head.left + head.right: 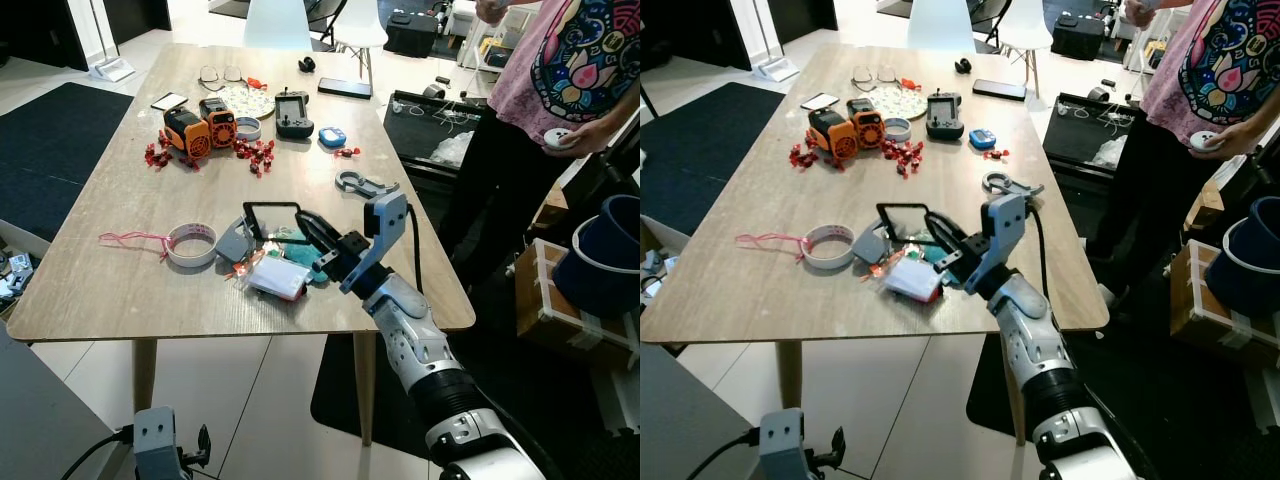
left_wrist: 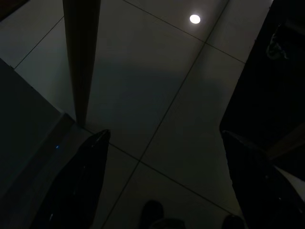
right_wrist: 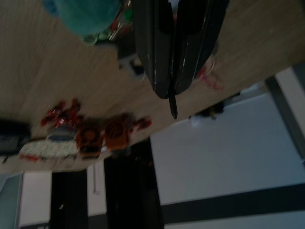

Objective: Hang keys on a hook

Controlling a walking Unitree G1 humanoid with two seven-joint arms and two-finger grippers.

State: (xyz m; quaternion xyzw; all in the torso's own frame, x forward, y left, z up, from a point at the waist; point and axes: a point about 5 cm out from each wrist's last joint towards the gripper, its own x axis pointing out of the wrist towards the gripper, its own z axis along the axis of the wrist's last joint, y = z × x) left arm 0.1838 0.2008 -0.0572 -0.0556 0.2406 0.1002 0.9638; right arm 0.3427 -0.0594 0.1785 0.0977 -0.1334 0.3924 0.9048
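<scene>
The key bundle (image 1: 285,268), with a teal pompom, a white tag and red bits, lies near the table's front edge. A thin black rectangular frame (image 1: 268,207) is held above it. My right gripper (image 1: 304,221) reaches over the bundle and is shut at the frame's right corner. In the right wrist view its fingers (image 3: 157,52) are pressed together and a thin dark piece (image 3: 173,109) sticks out past the tips. A silver carabiner (image 1: 362,183) lies on the wood behind the gripper. My left gripper (image 2: 164,135) hangs open over the pale floor.
A tape roll (image 1: 192,244) with a pink cord lies left of the bundle. Two orange devices (image 1: 198,128), a black controller (image 1: 293,112) and red clips sit farther back on the table (image 1: 120,290). A person (image 1: 560,90) stands at the table's right side, with boxes beside them.
</scene>
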